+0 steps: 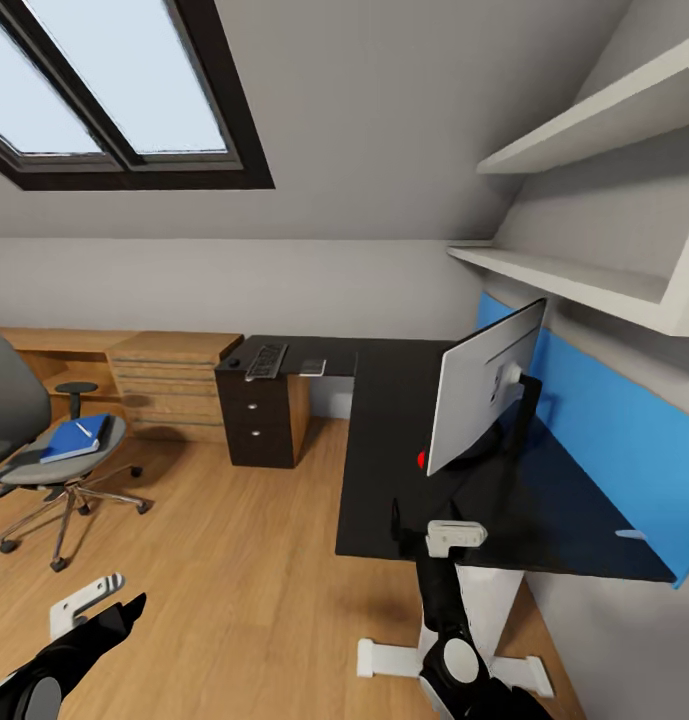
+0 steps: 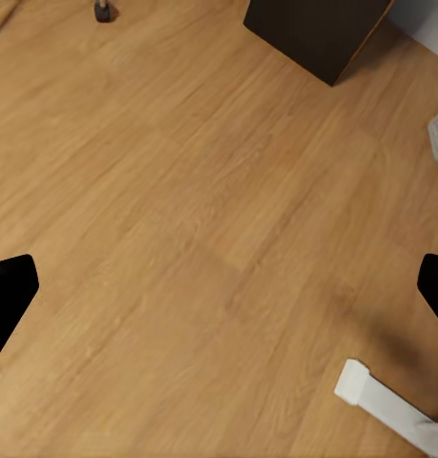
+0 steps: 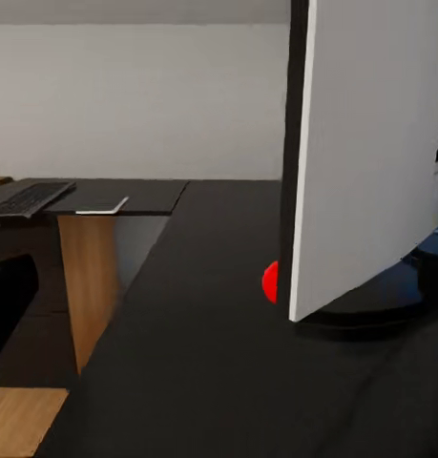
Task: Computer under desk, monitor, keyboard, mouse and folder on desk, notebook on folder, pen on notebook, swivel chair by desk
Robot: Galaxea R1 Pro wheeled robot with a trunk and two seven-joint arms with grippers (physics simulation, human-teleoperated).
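We look down over a black L-shaped desk [image 1: 404, 440] that runs from the middle of the room along the right wall, under a blue wall panel [image 1: 604, 420] and two white shelves [image 1: 584, 280]. The monitor [image 1: 482, 390] stands on the desk's right wing, turned so that we see its pale back and its edge, with a red dot [image 1: 421, 460] at its lower near corner; the right wrist view shows the same pale back [image 3: 371, 153] and red dot [image 3: 270, 282] close by. On the far left end of the desk, above the black drawers [image 1: 256, 420], the keyboard [image 1: 267, 361] lies with the mouse [image 1: 234, 362] just to its left and a thin grey flat thing [image 1: 313, 367] just to its right; what that is we cannot tell. The chair [image 1: 44, 440] stands well apart from the desk at far left on the wooden floor [image 1: 234, 540], and on its seat lies the folder [image 1: 76, 438] with the pen [image 1: 83, 430] on top; whether a notebook lies there too we cannot make out. Beyond the chair sits a light wooden cabinet [image 1: 169, 385]. Our right gripper [image 1: 439, 530] is raised at the near edge of the desk, facing the monitor, and we cannot tell how its jaws stand. Our left gripper [image 1: 104, 605] hangs low at near left over bare floor, its jaws spread wide with nothing between them, as the dark fingertips [image 2: 9, 291] at both edges of the left wrist view show. A white desk foot [image 1: 384, 660] rests on the floor beneath the near end of the desk.
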